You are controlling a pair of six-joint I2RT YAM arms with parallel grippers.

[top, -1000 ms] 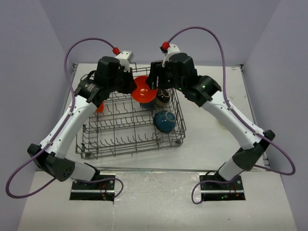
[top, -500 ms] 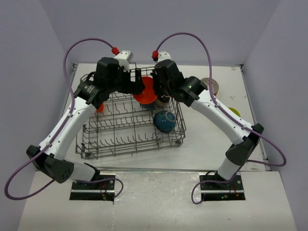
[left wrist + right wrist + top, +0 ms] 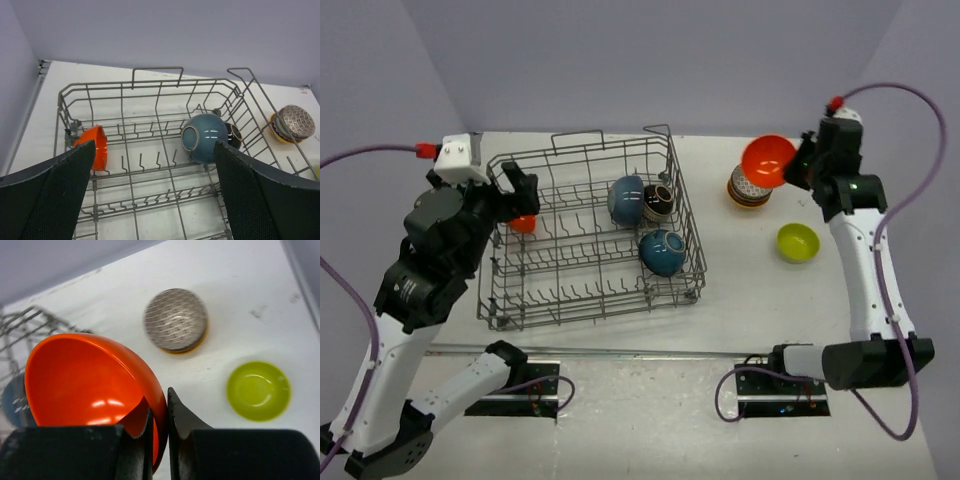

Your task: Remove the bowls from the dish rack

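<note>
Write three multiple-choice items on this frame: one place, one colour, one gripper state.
1. Where is the lime bowl?
A) on the table, right of the dish rack
B) inside the rack
C) on top of the rack

2. What colour is the bowl in the right gripper?
A) dark blue
B) orange
C) yellow

3. How is the left gripper?
A) shut on a bowl
B) shut, empty
C) open, empty

Key:
1 A, it sits on bare tabletop beside the rack.
2 B, the right wrist view shows an orange rim pinched in the jaws.
3 C, its jaws stand wide apart, gripping nothing.
</note>
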